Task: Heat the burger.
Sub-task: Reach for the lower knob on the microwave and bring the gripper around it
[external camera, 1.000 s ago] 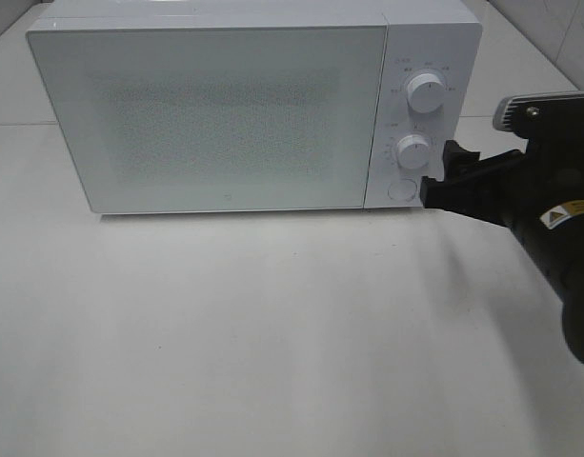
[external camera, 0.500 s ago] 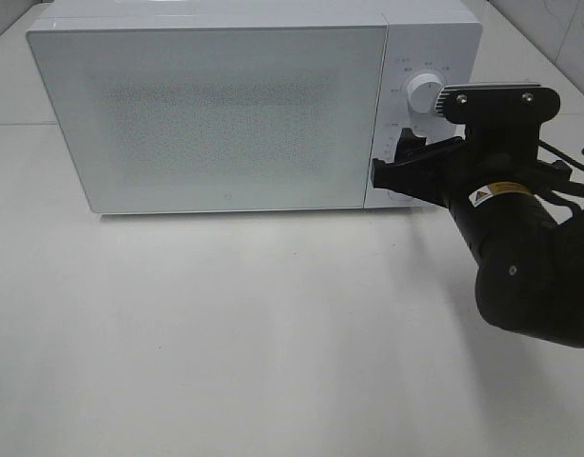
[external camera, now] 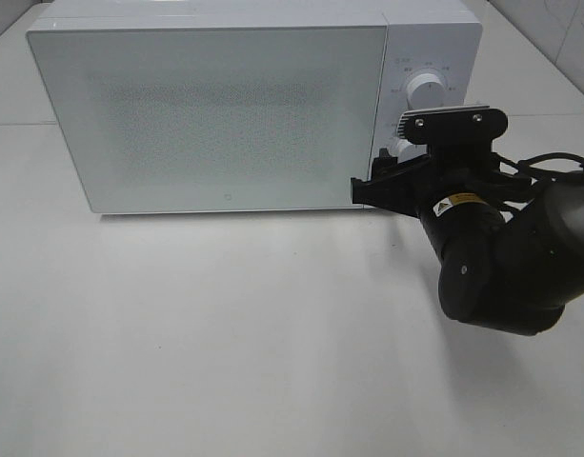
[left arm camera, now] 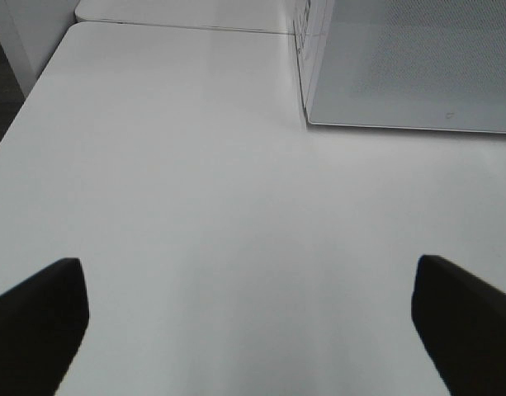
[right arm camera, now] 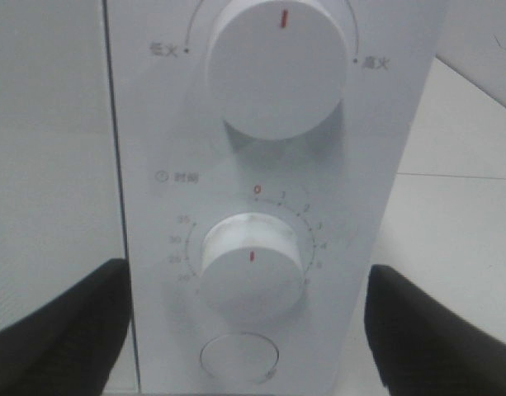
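Fingers of the right gripper [right arm camera: 248,272] are standing wide apart, one on each side of the timer knob [right arm camera: 251,276] on the microwave [external camera: 215,114], and they are not touching it. I am reading the knob's red mark as lined up with the 0, so I am judging that setting the time is the step in hand.

To do it well, I am planning to keep the knob centred between the fingers, ease straight in, close evenly on its rim and turn clockwise. I also want to stay clear of the power knob [right arm camera: 277,66] above and the round button [right arm camera: 238,356] below.

The left gripper [left arm camera: 246,272] is hanging over the table [left arm camera: 195,165], also spread wide and holding nothing.

I am seeing no burger anywhere. I am guessing it is sitting behind the closed, frosted door [external camera: 177,181], so I cannot tell which way it is facing or how its axis runs.
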### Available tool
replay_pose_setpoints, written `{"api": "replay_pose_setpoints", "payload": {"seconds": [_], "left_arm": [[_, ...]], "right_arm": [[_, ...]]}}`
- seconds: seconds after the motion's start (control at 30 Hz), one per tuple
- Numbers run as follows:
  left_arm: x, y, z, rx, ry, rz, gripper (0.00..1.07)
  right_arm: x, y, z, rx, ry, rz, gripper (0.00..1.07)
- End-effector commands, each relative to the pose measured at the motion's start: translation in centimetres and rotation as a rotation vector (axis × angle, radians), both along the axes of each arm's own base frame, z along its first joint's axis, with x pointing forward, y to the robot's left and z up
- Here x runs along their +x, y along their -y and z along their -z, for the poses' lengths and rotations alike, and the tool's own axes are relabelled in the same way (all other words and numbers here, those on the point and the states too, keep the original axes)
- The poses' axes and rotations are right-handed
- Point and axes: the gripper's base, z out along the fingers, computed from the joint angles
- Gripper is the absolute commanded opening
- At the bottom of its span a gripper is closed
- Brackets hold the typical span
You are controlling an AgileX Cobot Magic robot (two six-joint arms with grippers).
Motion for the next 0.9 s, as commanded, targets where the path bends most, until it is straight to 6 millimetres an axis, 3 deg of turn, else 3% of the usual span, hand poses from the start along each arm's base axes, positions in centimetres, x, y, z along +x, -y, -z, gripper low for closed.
{"api": "replay_pose_setpoints", "payload": {"seconds": [0.03,0.37,0.57,0.77,0.9], "left_arm": [[-0.2,0.0,-0.1,-0.004,0.033,0.002,1.0],[-0.2,0.0,-0.1,-0.003,0.033,0.001,1.0],[-0.2,0.0,-0.1,-0.002,0.033,0.002,1.0],[-0.2,0.0,-0.1,-0.002,0.033,0.002,1.0],[-0.2,0.0,-0.1,-0.002,0.033,0.002,1.0]], "right_arm": [[0.9,0.1,-0.7,0.013,0.064,0.003,0.76],[2.6,-0.9,0.1,0.014,0.07,-0.023,0.76],[2.6,-0.9,0.5,0.011,0.06,-0.013,0.76],[2.6,-0.7,0.5,0.016,0.059,0.005,0.67],[2.6,-0.7,0.5,0.024,0.055,0.005,0.53]]}}
